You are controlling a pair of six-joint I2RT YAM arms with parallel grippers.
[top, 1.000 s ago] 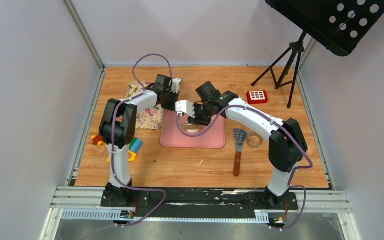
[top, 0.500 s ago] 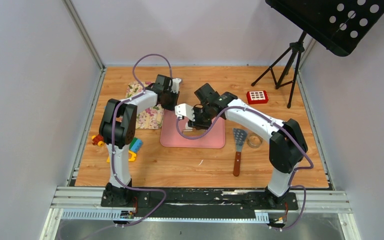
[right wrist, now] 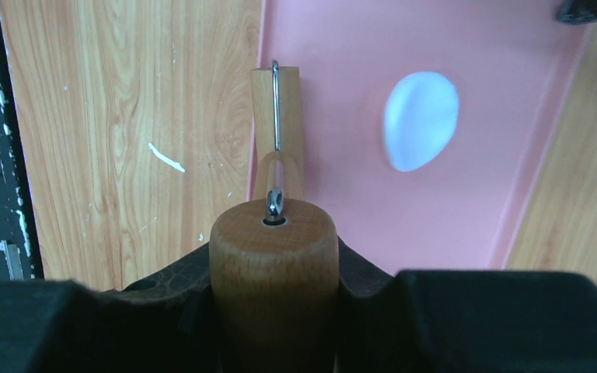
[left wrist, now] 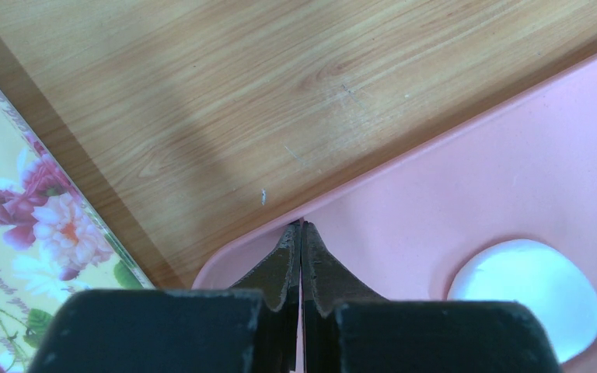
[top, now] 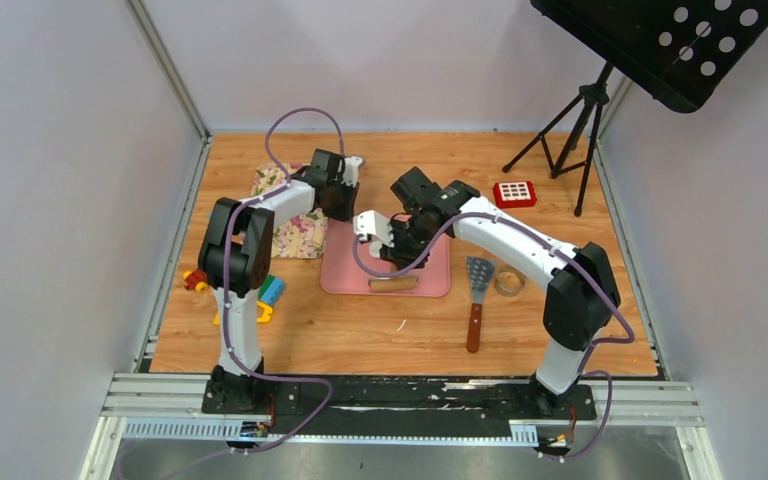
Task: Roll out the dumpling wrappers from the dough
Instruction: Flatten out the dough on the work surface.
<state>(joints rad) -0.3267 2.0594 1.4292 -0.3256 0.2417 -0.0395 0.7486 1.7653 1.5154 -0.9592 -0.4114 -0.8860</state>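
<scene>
Now, left pincer [left wrist: 301, 233] closed at mat [left wrist: 474, 179] corner, dough [left wrist: 525, 291] nearby, roller [right wrist: 288, 116] along edge

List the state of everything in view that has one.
mat: lying flat
dough: flattened oval on mat, untouched
rolling pin: held by its handle, roller at mat's edge, clear of dough
right gripper: shut on rolling pin
left gripper: shut, fingers at mat's corner
spatula: lying flat, untouched
ring cutter: lying beside spatula, untouched
</scene>
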